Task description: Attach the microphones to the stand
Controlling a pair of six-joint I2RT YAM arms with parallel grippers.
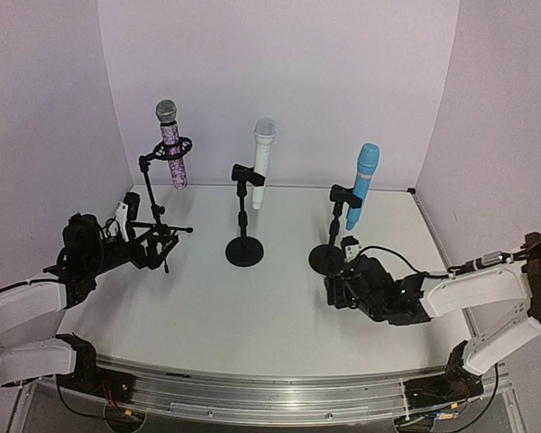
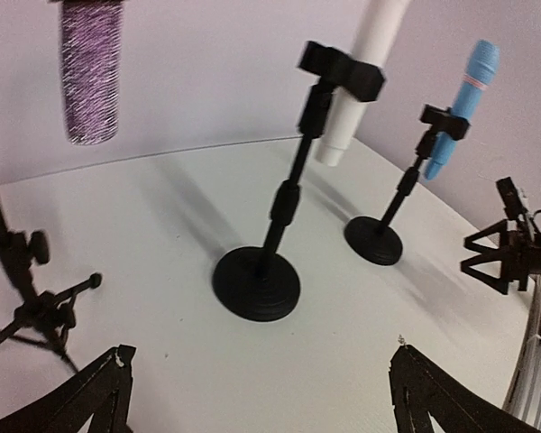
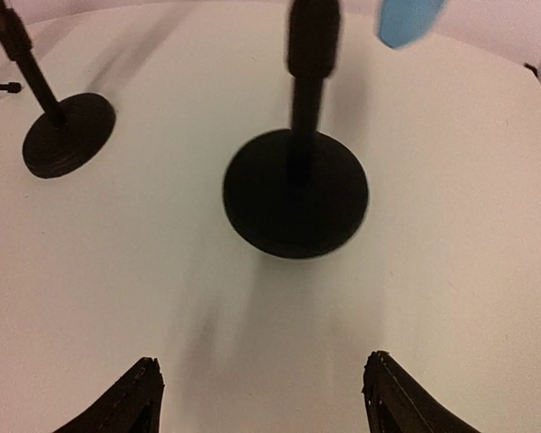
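Mounting rail [image 1: 279, 390] lay nearest the top camera, below both arms. Beyond it, the left gripper [image 1: 162, 245] sat beside the tripod stand [image 1: 155, 212] carrying the purple microphone [image 1: 173, 149]. The right gripper [image 1: 335, 290] sat just short of the round base [image 1: 327, 260] under the blue microphone [image 1: 362, 185]. The white microphone [image 1: 261, 162] stood clipped on the centre stand [image 1: 243, 216], between both arms. All three long axes ran near upright, heads up.

Left wrist view: jaws spread wide, empty, facing the centre stand.

Right wrist view: jaws spread, empty; blue microphone high and to the right.

Judgement: attachment appears complete; any correction to blue falls to the right arm.
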